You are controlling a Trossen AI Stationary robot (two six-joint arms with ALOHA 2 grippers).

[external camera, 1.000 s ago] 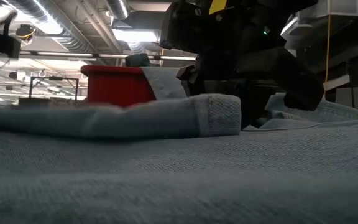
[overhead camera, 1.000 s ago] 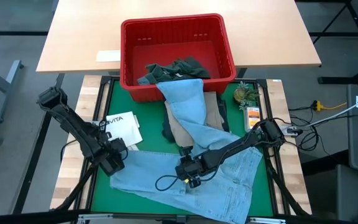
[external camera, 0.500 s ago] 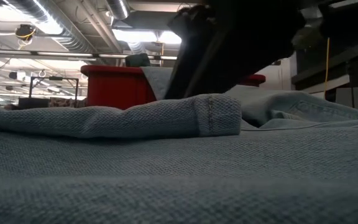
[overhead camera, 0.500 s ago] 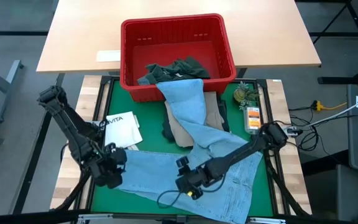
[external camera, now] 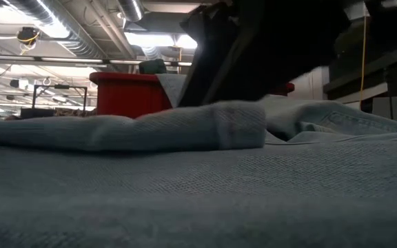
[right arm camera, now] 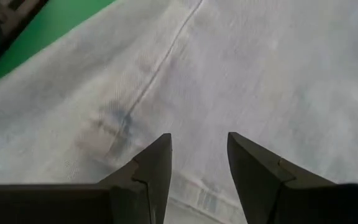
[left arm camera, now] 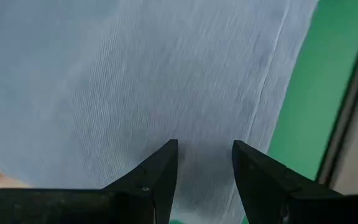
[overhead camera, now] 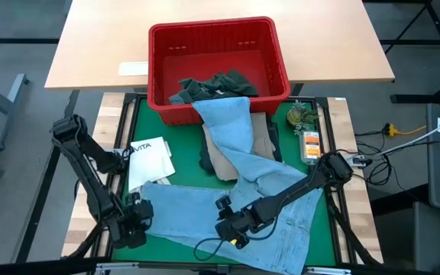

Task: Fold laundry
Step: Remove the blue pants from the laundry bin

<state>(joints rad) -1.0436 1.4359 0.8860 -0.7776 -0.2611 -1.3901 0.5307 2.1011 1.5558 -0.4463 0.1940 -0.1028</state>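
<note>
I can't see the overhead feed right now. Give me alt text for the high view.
Light blue jeans lie spread across the green table, one leg trailing into the red basket of dark clothes. The left gripper sits open at their left hem, the right gripper open over their middle. A white tote bag lies to the left.

The red plastic slatted basket is the landmark, at the far edge of the green-topped bench. In the basket lies a dark green-grey crumpled cloth. Over the basket's near wall hangs a light blue denim garment, spreading across the bench in front of the basket. Under it, just in front of the basket, lies a beige cloth piece. Left of the garment, in front of the basket's left corner, lies a white printed tote bag. In front of the basket's right corner sit a small green plant-like object and a flat orange-labelled packet. The left tool is at the garment's left near corner; the right tool is over its near middle
</note>
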